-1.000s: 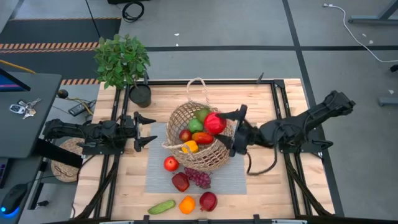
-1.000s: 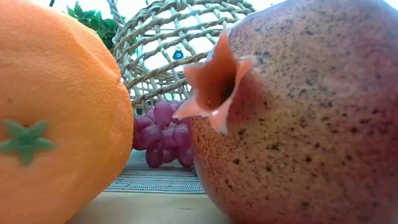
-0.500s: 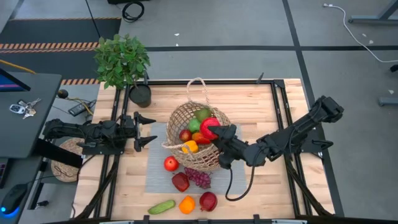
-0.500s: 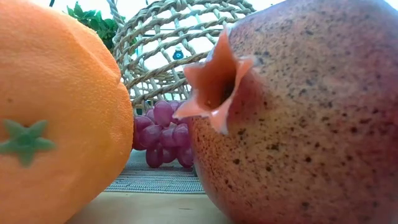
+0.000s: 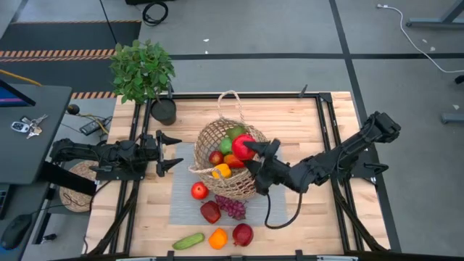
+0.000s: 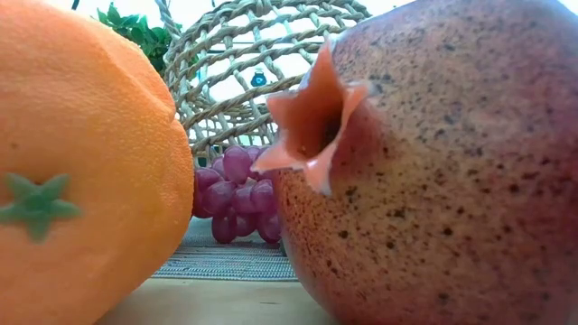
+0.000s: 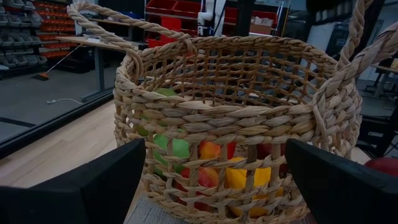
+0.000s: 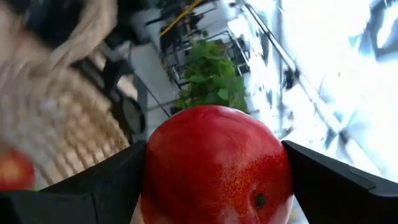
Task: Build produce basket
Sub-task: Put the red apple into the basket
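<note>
The tan wicker basket [image 5: 226, 161] stands on a grey mat [image 5: 181, 196] at the table's middle. It holds a green pear [image 5: 227, 145], a red apple [image 5: 215, 157], a yellow piece [image 5: 221, 171] and an orange-red pepper [image 5: 234, 161]. My right gripper [image 5: 255, 154] is over the basket's right part, shut on a red apple [image 5: 243, 147]. My left gripper [image 5: 174, 152] is open and empty, left of the basket [image 7: 236, 124]. On the mat lie a red apple [image 5: 199, 191], a dark red fruit [image 5: 210, 212] and purple grapes [image 5: 232, 208]. My right gripper pinches the red apple's two opposite sides [image 8: 155, 168] between its two fingers [image 8: 74, 193]. The fingers come slanting from the table's right and near side. The apple is over the basket's opening, above the fruit inside; I cannot tell whether it touches that fruit.
A green cucumber [image 5: 188, 241], an orange [image 5: 217, 238] and a pomegranate [image 5: 242, 234] lie near the table's front edge; the orange [image 6: 81, 162] and the pomegranate [image 6: 433, 162] fill the low view. A potted plant [image 5: 143, 70] stands at the far left corner.
My right gripper has carried the red apple from the basket's right rim toward the table's left, in over the basket's opening, and has come lower; its wrist has turned. The apple stays between its fingers.
</note>
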Tool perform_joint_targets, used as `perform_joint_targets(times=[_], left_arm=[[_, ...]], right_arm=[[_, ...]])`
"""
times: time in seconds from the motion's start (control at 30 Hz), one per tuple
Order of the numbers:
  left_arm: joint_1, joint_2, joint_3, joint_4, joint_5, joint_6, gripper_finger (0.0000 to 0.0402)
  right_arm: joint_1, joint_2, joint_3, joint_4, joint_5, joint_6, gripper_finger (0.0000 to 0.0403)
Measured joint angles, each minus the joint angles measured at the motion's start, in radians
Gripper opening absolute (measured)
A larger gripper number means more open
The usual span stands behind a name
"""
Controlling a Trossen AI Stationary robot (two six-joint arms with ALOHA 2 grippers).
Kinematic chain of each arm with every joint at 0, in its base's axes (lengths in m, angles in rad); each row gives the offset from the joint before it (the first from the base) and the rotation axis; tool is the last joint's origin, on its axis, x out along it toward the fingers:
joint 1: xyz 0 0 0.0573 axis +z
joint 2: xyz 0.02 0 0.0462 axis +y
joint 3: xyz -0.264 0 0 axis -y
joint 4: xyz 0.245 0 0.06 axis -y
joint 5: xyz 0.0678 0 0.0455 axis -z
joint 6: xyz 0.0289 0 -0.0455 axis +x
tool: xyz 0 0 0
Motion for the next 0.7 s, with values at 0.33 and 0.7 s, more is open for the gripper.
perform_joint_targets(times=[0.33,0.7], left_arm=[[0.0,0.0,0.0,0.0,0.0,0.0,0.0392],[0.0,0.0,0.0,0.0,0.0,0.0,0.0392]], right_arm=[[-0.197,-0.013,0.0,-0.043,-0.03,0.669,0.0362],[-0.356,-0.021,0.0,-0.266,-0.427,1.392,0.0362]])
